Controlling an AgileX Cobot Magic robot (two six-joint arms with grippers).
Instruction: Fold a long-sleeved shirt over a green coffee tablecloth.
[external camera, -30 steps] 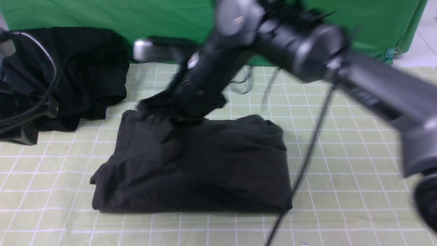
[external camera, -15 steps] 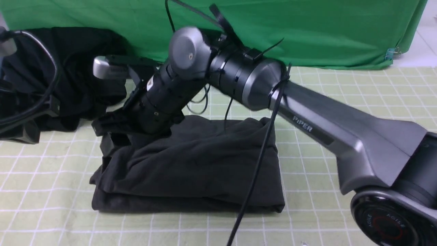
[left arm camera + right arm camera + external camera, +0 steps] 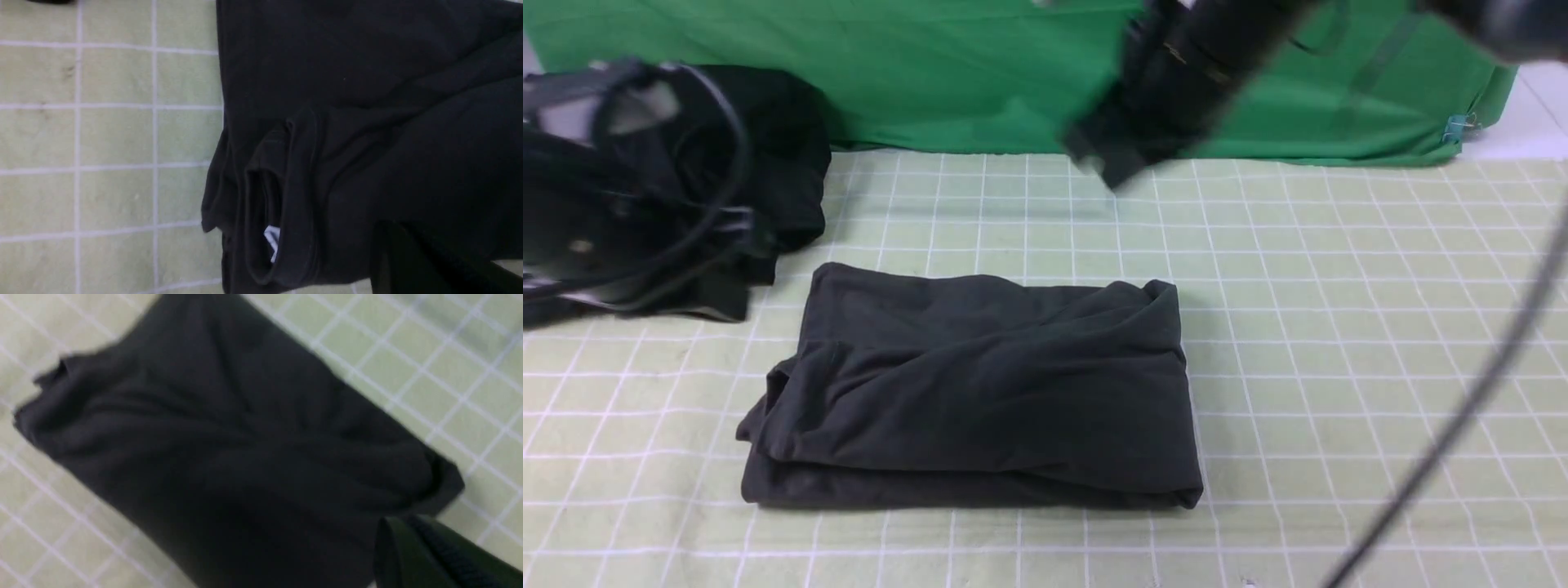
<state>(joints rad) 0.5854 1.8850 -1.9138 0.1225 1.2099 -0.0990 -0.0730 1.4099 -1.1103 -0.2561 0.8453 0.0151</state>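
While long-sleeved shirt [image 3: 980, 392] lies folded, right gripper [image 3: 1115, 163], pressed together, hangs raised, well apart.

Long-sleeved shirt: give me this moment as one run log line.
long-sleeved shirt: folded, untouched | under it: green coffee tablecloth | right gripper: shut, empty, clear of shirt

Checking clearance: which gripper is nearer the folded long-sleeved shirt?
Left, apparently. The left gripper hangs close to the long-sleeved shirt's collar end; the right gripper is raised above the tablecloth beyond its far edge.
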